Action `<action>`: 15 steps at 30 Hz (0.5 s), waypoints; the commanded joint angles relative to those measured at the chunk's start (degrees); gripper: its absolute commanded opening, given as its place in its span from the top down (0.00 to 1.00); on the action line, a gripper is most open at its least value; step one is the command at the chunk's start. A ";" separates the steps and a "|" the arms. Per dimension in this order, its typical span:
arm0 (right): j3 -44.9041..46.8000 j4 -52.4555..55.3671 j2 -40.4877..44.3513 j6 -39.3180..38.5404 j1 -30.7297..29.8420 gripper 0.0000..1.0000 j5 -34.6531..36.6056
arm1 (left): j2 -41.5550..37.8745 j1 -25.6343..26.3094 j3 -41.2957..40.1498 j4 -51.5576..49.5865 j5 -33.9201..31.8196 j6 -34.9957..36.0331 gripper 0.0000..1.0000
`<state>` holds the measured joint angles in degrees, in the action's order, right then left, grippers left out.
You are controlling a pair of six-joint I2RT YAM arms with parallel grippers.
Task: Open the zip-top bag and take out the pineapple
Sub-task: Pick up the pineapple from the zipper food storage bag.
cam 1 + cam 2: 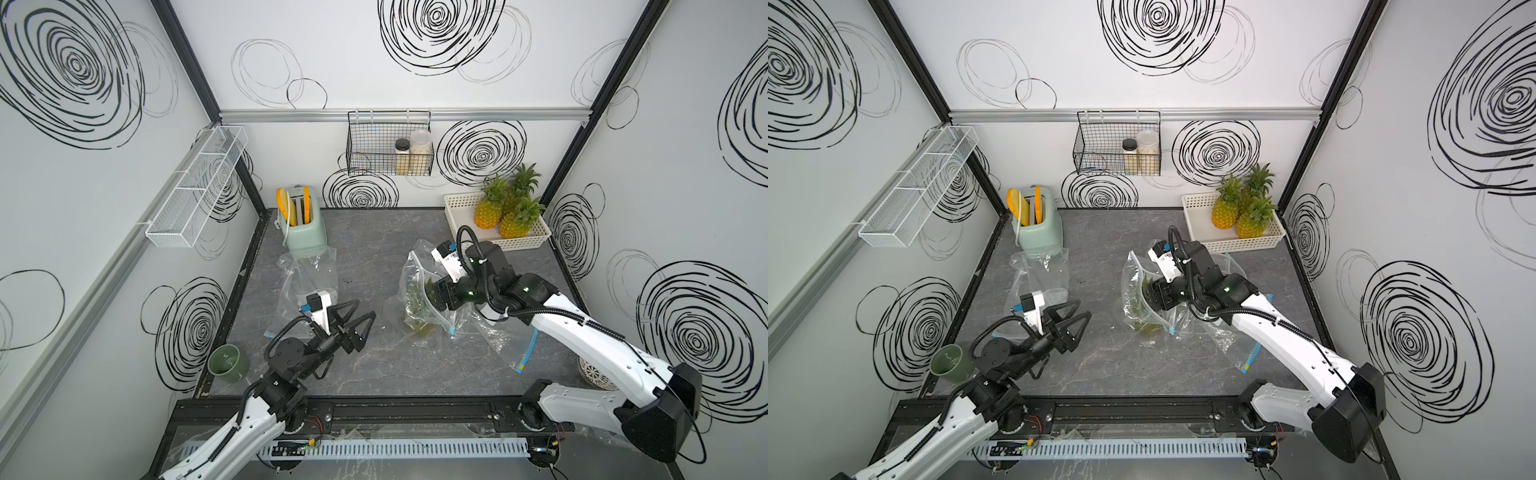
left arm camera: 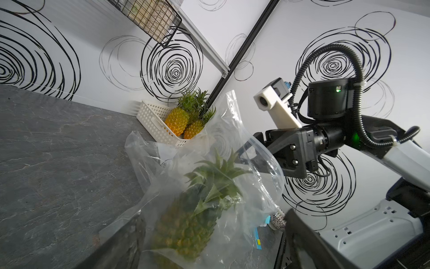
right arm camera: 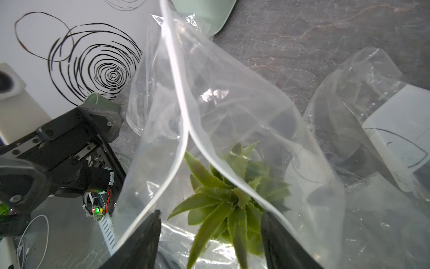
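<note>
Right fingers (image 3: 142,242), cut off, spread around the pineapple (image 3: 223,200) crown in the bag (image 3: 232,104); left fingers (image 1: 368,322) wide, empty.

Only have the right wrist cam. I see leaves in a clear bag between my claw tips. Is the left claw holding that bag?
Observer: No. In both top views the left claw is wide open and off to the side, apart from the bag.
Operator: Any of the fruit out yet?
Observer: No. The left wrist view shows the pineapple with its whole body inside the bag, leaves pointing at the open mouth, where the right claw sits with its jaws apart.
</note>
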<state>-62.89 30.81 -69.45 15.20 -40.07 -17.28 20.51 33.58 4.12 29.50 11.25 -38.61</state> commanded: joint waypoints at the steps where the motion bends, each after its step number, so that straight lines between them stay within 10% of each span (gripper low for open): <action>1: -2.33 4.04 -2.38 0.18 -0.44 0.28 2.55 | -1.67 -0.40 -0.60 0.57 -0.35 -0.76 0.04; 15: -9.82 13.55 -12.83 2.97 -2.38 0.27 6.75 | -4.58 -0.45 -2.44 -1.05 -0.99 -1.29 0.04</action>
<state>-70.63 38.94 -80.60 16.91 -41.93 -11.90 16.88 33.58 2.22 27.00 11.00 -39.07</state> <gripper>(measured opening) 0.737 0.963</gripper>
